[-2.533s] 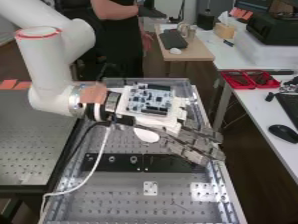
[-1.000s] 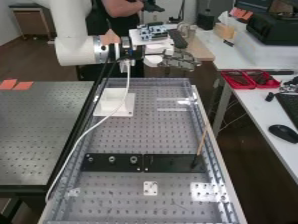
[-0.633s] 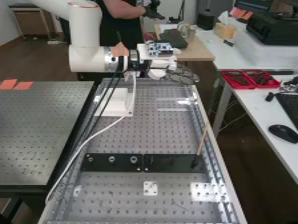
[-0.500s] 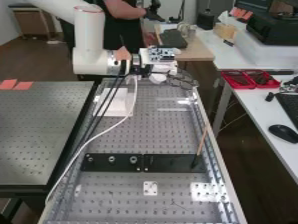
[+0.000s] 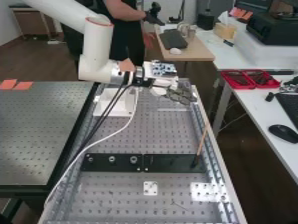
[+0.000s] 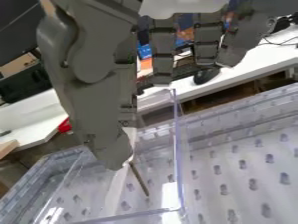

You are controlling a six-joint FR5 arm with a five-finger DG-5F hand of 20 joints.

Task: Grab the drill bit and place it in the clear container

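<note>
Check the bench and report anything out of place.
Nothing looks spilled or broken. The thin stick looks odd: it sits at a slant, its dark end at the black strip, near the bench's right rail. The white cable also trails loosely over the bench's left side and could snag.

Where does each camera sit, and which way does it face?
High view: fixed above the bench's near end, looking down along it; arm and hand show.
Wrist view: on the arm's wrist, looking past the hand's fingers and thumb at the clear container.
Shared: hand, bench, computer mouse.
</note>
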